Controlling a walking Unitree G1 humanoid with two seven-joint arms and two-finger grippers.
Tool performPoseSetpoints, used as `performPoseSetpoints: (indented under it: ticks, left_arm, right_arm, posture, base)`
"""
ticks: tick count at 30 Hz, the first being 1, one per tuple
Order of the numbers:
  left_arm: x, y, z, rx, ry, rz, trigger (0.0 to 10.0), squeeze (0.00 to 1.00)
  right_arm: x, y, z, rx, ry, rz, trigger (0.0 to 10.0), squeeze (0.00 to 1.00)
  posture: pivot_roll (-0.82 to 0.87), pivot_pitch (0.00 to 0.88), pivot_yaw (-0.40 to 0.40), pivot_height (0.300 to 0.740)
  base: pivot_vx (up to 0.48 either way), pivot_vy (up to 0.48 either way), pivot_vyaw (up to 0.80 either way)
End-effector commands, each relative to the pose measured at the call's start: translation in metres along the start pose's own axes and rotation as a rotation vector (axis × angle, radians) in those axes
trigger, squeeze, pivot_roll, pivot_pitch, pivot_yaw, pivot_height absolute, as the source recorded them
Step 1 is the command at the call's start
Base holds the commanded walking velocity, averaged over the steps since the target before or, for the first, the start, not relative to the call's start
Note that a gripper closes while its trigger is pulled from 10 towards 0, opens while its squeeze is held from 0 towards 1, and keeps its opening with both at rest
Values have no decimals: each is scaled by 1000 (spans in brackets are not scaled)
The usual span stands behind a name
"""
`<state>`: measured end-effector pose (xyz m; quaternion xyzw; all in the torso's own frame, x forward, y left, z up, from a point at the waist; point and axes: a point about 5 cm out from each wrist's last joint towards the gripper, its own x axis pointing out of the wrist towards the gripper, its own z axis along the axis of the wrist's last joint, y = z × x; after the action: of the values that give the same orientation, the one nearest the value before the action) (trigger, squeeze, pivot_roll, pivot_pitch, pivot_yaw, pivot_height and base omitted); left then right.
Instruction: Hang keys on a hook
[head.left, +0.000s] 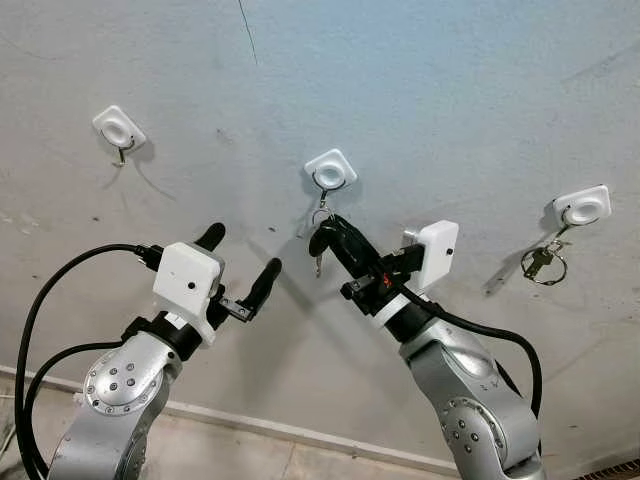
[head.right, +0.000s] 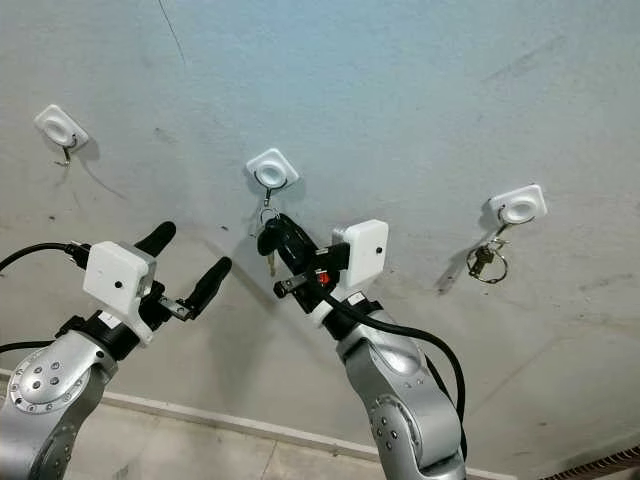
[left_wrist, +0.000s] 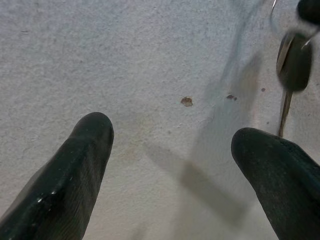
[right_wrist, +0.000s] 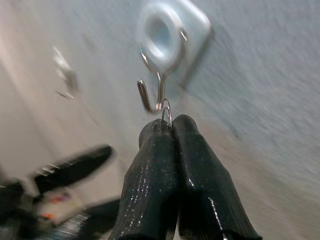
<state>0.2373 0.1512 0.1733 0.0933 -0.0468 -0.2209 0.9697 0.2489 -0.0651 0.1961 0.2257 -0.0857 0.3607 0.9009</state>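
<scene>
Three white stick-on hooks sit on the grey wall: a left hook (head.left: 119, 131), a middle hook (head.left: 331, 171) and a right hook (head.left: 582, 208). My right gripper (head.left: 328, 226) is shut on the ring of a black-headed key (head.left: 318, 246), just under the middle hook. In the right wrist view its fingertips (right_wrist: 167, 129) pinch the thin wire ring (right_wrist: 166, 108) right below the hook's metal wire (right_wrist: 150, 95). The key dangles below the fingers. My left gripper (head.left: 243, 257) stands open to the left of the key, near the wall, holding nothing. The key (left_wrist: 294, 67) hangs beside its right finger (left_wrist: 280, 170).
Another key bunch (head.left: 543, 262) hangs from the right hook. The left hook is bare. A white baseboard (head.left: 260, 425) runs along the foot of the wall. Black cables (head.left: 40, 300) loop from both arms.
</scene>
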Motion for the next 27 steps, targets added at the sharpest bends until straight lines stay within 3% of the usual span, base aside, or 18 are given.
performPoseSetpoints:
  ticks: [1,10,20,27]
  left_arm:
    - [0,-2,6,5,-19,-11,10000,0]
    - [0,-2,5,3,-15,-13,10000,0]
    - [1,-3,4,3,-9,-20,10000,0]
    - [0,-4,2,0,-5,-20,10000,0]
  right_arm:
    - [-1,4,12,25,-40,45,10000,0]
    - [-19,8,12,12,41,147,10000,0]
    - [-17,3,5,-74,74,75,10000,0]
    - [-11,2,20,-102,7,39,10000,0]
  posture:
    - [253,63,-73,740]
    - [248,66,-71,740]
    - [252,67,-70,740]
    - [248,67,-70,740]
  base:
    - [0,0,0]
    - [0,0,0]
    - [0,0,0]
    - [0,0,0]
